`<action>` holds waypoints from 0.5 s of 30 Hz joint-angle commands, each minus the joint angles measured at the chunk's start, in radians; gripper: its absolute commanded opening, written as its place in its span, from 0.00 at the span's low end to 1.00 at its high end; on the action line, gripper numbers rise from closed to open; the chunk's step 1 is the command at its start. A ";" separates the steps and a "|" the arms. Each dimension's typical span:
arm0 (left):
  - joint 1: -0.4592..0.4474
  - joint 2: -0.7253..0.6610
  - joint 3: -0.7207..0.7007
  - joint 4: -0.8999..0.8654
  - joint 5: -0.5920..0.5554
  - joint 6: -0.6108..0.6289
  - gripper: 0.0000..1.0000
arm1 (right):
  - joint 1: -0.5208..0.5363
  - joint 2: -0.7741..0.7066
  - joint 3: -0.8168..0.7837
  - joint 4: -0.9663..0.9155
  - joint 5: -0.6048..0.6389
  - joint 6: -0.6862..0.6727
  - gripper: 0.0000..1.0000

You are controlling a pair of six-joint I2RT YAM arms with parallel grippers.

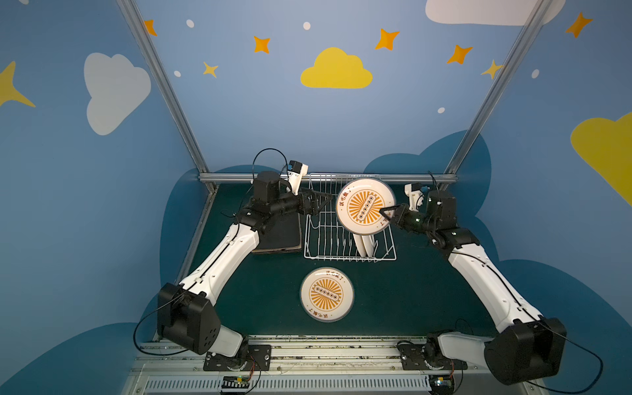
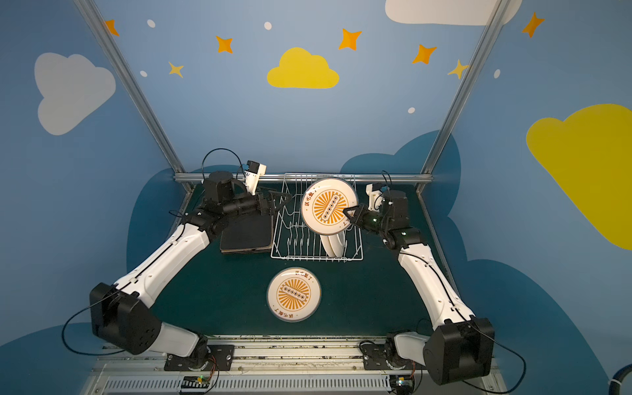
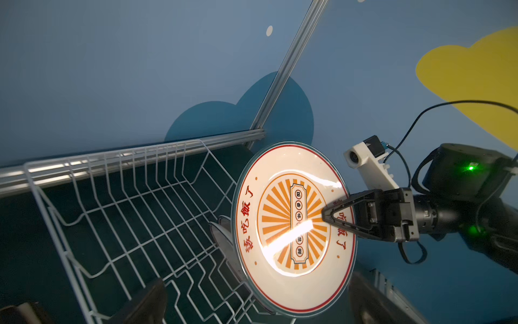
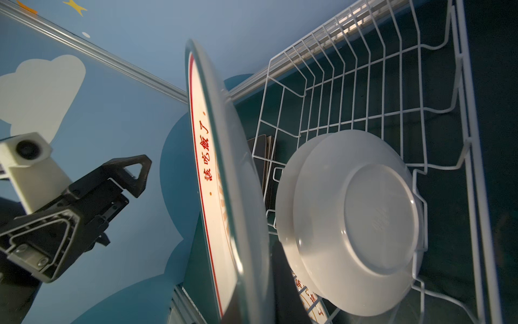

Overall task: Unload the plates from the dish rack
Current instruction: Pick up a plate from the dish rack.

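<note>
Both arms reach forward, forearms raised. Left gripper horizontal, fingers spread wide. Right gripper fingers pinched closed, pointing inward.

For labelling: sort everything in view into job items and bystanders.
Job: dish rack; held round plate, in the shut right gripper; two racked round plates; flat round plate on the table; stacked square plates; open left gripper.
Bystanders: aluminium frame; painted walls.

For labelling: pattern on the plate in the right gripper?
Orange sunburst, red characters and rim line on the white plate; clearest in left wrist view.
</note>
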 commanded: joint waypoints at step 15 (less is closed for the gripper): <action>-0.036 0.268 0.233 -0.118 0.361 -0.131 0.94 | -0.004 0.017 0.025 0.109 -0.182 -0.033 0.00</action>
